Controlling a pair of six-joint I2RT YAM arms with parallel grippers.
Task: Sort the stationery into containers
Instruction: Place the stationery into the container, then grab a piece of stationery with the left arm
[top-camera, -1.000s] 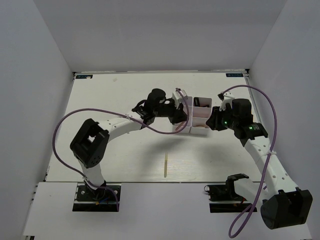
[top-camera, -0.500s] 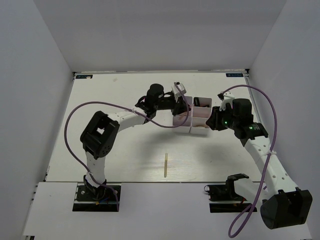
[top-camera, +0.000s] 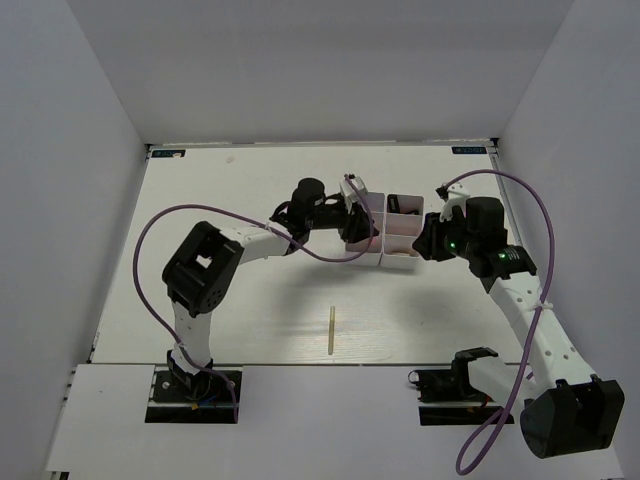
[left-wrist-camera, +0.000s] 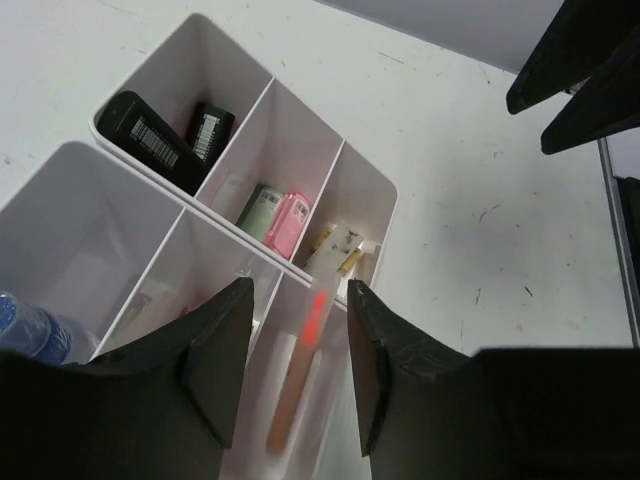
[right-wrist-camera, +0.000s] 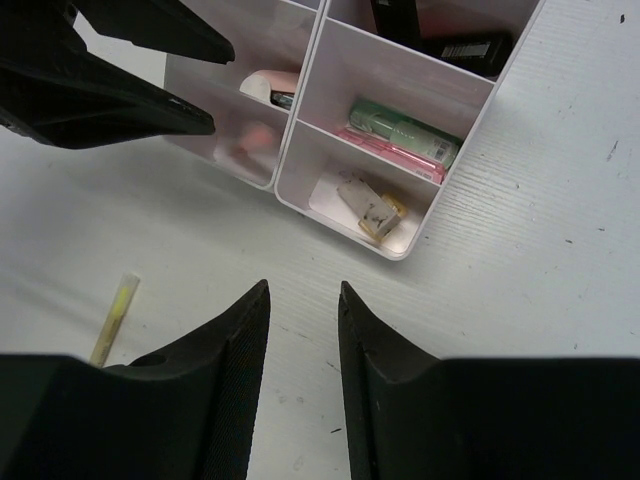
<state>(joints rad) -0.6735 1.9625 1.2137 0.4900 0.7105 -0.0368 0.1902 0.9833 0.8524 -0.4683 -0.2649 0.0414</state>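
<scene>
The white containers (top-camera: 400, 248) stand mid-table, six bins in one block. My left gripper (top-camera: 358, 222) hangs over their left column, jaws open (left-wrist-camera: 298, 290). A blurred pink stick (left-wrist-camera: 298, 375) lies between the jaws without touching them, over a bin at the end of that column; it shows as a pink smear in the right wrist view (right-wrist-camera: 252, 140). Other bins hold black markers (left-wrist-camera: 150, 140), green and pink markers (left-wrist-camera: 275, 215), erasers (left-wrist-camera: 335, 245) and a blue-capped tube (left-wrist-camera: 20, 318). My right gripper (top-camera: 428, 240) is open and empty (right-wrist-camera: 302, 288) over bare table beside the bins. A yellow stick (top-camera: 331, 330) lies on the table.
The yellow stick also shows at the lower left of the right wrist view (right-wrist-camera: 113, 318). My left fingers (right-wrist-camera: 120, 70) reach over the bins from that view's upper left. White walls enclose the table on three sides.
My left gripper has shifted slightly over the bins' left column, and its arm's elbow has swung in. The pink stick now shows blurred between its open jaws. The right arm has not moved.
</scene>
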